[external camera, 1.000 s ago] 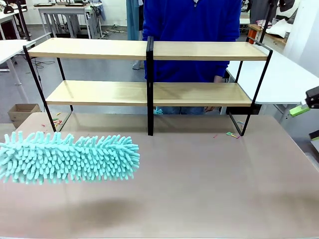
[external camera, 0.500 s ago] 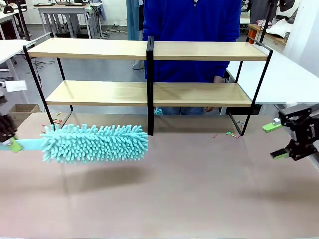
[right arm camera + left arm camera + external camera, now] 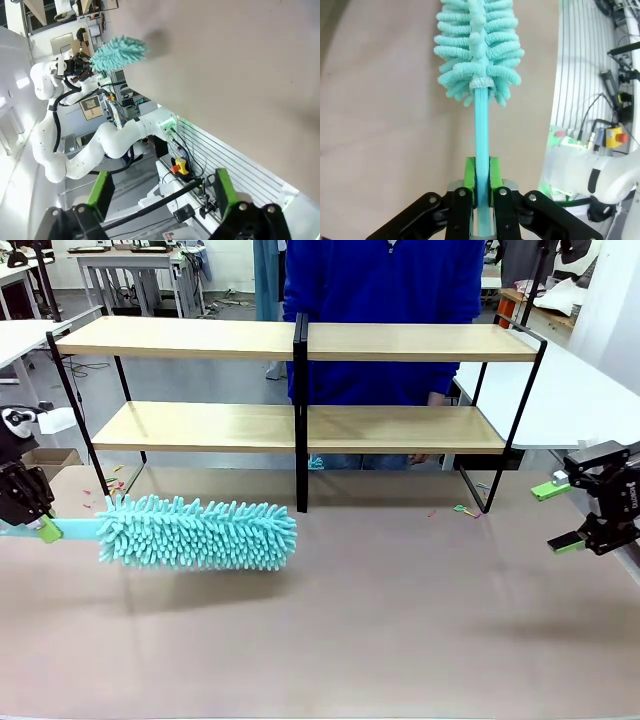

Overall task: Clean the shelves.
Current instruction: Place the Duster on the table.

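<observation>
The shelves (image 3: 400, 427) stand across the far half of the table, two light-wood boards in a black frame with a central post. My left gripper (image 3: 45, 530) at the left edge is shut on the turquoise handle of a fluffy turquoise duster (image 3: 200, 531), which lies level just above the table in front of the lower board's left half. In the left wrist view the green pads (image 3: 470, 175) clamp the duster (image 3: 477, 47) handle. My right gripper (image 3: 560, 515) hovers open at the right edge, holding nothing; its green fingers (image 3: 101, 192) stand wide apart in the right wrist view, where the duster (image 3: 117, 54) shows far off.
A person in a blue top (image 3: 385, 300) stands behind the shelves. Small coloured scraps (image 3: 465, 510) lie on the brown table (image 3: 400, 620) by the frame's right foot, and more by its left foot. A white table (image 3: 580, 400) stands to the right.
The duster has swung away from the camera toward the shelves, come down closer to the table and levelled out, with my left gripper coming into view. My right gripper moved in from the right edge.
</observation>
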`<state>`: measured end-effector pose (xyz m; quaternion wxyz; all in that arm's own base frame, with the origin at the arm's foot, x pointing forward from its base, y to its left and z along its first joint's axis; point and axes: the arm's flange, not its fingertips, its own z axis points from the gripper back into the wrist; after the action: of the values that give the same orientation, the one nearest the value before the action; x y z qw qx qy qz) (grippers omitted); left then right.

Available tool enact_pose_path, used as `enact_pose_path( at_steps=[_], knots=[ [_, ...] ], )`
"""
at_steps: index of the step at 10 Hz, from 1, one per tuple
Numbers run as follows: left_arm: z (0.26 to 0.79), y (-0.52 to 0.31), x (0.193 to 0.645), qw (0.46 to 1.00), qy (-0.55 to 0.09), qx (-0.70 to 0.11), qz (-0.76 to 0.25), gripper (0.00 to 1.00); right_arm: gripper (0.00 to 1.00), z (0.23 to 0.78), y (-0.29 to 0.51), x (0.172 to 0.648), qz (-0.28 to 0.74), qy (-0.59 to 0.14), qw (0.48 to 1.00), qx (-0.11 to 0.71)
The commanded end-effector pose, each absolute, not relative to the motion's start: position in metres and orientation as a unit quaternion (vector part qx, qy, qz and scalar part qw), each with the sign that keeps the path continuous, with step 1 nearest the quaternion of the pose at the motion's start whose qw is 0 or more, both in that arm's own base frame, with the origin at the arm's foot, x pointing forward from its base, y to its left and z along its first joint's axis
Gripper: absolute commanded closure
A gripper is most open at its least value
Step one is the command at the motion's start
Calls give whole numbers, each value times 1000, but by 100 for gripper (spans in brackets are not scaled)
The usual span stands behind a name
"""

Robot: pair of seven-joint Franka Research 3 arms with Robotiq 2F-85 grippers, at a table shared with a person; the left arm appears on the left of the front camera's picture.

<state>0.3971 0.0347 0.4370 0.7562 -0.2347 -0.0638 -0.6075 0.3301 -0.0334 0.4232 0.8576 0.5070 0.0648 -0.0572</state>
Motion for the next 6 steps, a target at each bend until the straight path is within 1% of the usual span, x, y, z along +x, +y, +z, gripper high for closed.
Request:
enact_pose_path(
  at_steps=[1,2,3,4,6],
  knots=[
    [438,37,395,745,-53,-234,-622,87,0,417,-27,324,-67,59,857,508],
    [439,39,394,743,-54,-235,-625,38,0,417,-27,324,-67,59,857,508],
    [442,42,393,743,-60,-237,-623,27,0,417,-27,324,-67,59,857,508],
    [449,48,389,745,-83,-238,-618,0,0,417,-27,324,-67,59,857,508],
    [464,59,380,755,-122,-252,-593,0,0,417,-27,324,-67,59,857,508]
  ],
)
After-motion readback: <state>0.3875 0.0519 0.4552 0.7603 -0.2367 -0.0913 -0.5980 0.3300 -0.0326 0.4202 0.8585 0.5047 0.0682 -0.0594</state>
